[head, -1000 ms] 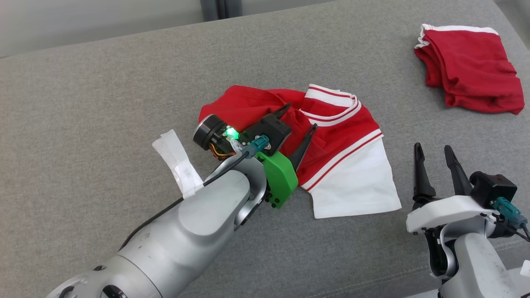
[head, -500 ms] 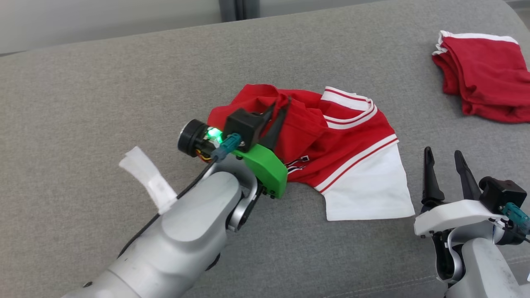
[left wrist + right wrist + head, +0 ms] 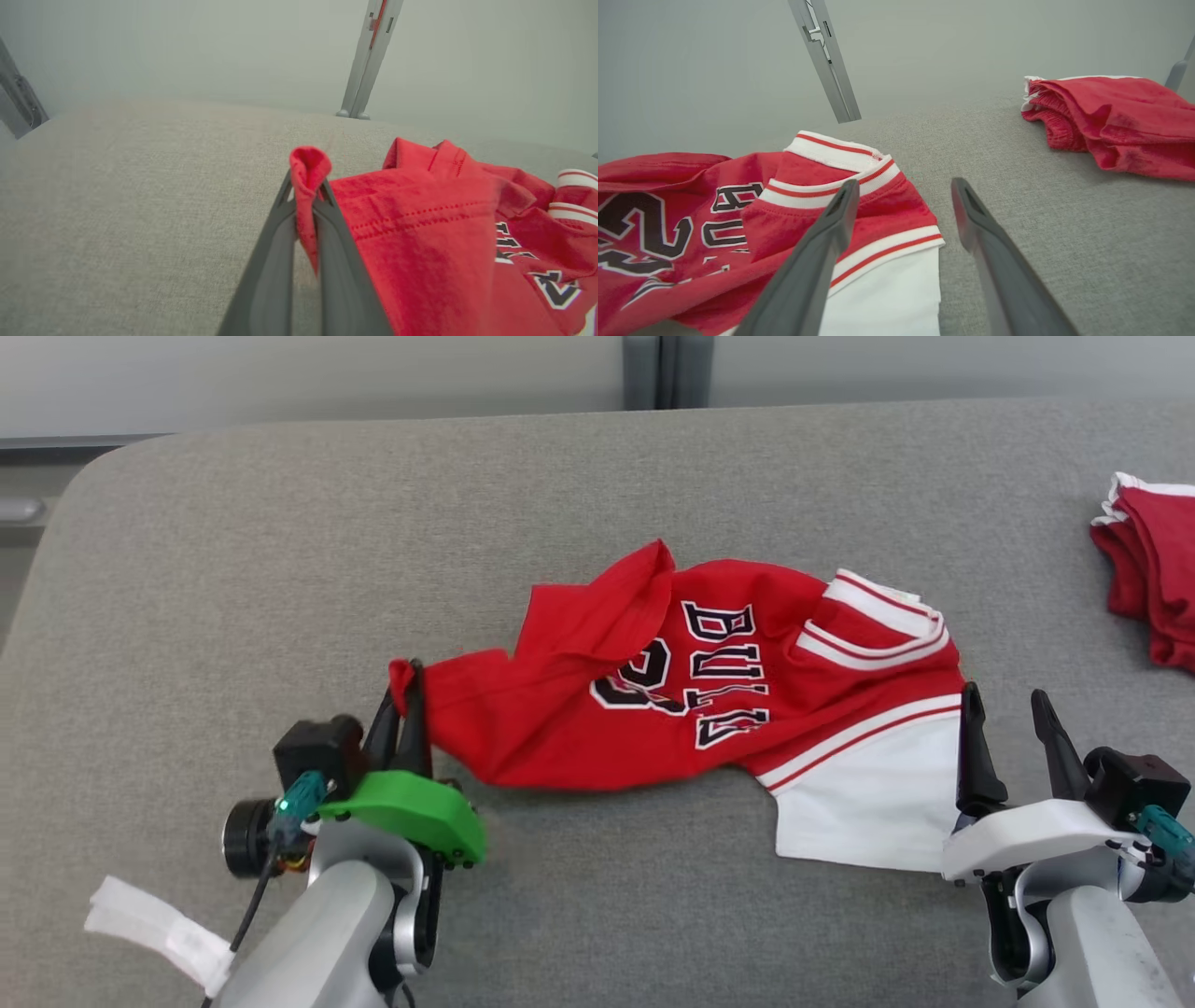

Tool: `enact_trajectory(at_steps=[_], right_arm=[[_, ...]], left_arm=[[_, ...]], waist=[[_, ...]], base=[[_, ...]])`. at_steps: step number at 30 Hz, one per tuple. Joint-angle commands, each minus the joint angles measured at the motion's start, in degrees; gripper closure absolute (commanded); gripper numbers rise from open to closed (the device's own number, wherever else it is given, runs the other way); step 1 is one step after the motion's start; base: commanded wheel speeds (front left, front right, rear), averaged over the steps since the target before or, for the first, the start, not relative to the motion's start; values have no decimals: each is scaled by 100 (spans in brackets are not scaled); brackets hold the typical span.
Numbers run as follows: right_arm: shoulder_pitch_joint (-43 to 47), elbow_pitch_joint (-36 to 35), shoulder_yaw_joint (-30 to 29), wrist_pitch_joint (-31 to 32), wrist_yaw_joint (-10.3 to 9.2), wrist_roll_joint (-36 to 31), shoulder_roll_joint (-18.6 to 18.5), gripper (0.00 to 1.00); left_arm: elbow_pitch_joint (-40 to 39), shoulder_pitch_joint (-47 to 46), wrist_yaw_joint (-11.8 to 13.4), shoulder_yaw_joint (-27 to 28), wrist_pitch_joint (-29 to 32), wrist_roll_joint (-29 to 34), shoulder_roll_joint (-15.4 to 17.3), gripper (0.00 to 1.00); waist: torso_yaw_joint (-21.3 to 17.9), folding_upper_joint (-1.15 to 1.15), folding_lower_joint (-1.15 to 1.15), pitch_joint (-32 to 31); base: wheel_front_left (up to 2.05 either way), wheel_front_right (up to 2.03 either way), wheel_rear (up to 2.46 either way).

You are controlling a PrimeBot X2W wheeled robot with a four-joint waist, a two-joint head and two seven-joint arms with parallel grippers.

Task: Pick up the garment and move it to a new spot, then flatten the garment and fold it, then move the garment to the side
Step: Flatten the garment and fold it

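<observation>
Jaws of the left gripper point(image 3: 407, 683) clamp a red corner of the jersey point(image 3: 653, 709), which stretches away rightward across the grey cushion point(image 3: 280, 569). Right gripper point(image 3: 1005, 695) is spread wide, straddling the white sleeve's edge. Beyond, far right, sits a folded red garment point(image 3: 1153, 579).

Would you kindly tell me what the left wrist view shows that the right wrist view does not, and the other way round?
Left wrist view: the left claw shut on a red fold at the edge of the jersey. Right wrist view: the right claw open near the white sleeve, and a second red garment lying apart. Both: the jersey with its lettering, the grey cushion and a grey post behind.
</observation>
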Motion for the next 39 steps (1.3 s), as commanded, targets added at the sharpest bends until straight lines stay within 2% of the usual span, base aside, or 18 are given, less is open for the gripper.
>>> enact_trajectory(at_steps=[1, 8, 13, 15, 16, 17, 24, 26, 30, 36, 39], right_arm=[[88, -22, -13, 24, -9, -51, -18, 0], [121, -32, -23, 56, -9, -95, -19, 0], [144, -9, 8, 68, -9, -94, -18, 0], [159, 7, 14, 67, -9, -84, -18, 0], [169, 15, 16, 65, -9, -82, -18, 0], [181, 25, 16, 64, -9, -77, -18, 0], [201, 37, 11, 43, -9, -31, -18, 0], [191, 28, 22, 40, -9, -27, -19, 0], [145, 7, 39, 46, -9, -53, -19, 0], [61, -41, 92, 95, -9, -69, -17, 0], [-9, -48, 150, 97, -9, -29, -18, 0]], left_arm=[[35, 184, 73, 117, -17, -56, 23, 100], [390, 691, 324, 333, -16, -235, -162, 100], [664, 898, 299, 383, -16, -367, -281, 99], [771, 962, 327, 406, -16, -387, -297, 59], [818, 992, 356, 395, -15, -384, -301, 27], [872, 1020, 374, 405, -15, -394, -302, 0], [876, 1125, 345, 629, -16, -237, -108, 0], [704, 1082, 247, 678, -16, -105, -17, 0], [372, 769, -90, 345, 21, 288, 65, 0], [357, 55, -681, -643, 752, 818, -195, 0], [559, -240, -856, -843, 1038, 860, -325, 0]], waist=[[193, 0, 0, -109], [292, 0, 0, -156], [285, 0, 0, -200], [278, 0, 0, -223], [274, 0, 0, -234], [270, 0, 0, -246], [229, 0, 0, -299], [194, 0, 0, -297], [69, 0, 0, -266], [-182, 0, 0, -144], [-347, 0, 0, -56]], base=[[0, 0, 0], [0, 0, 0], [0, 0, 0], [0, 0, 0], [0, 0, 0], [0, 0, 0], [0, 0, 0], [0, 0, 0], [0, 0, 0], [0, 0, 0], [0, 0, 0]])
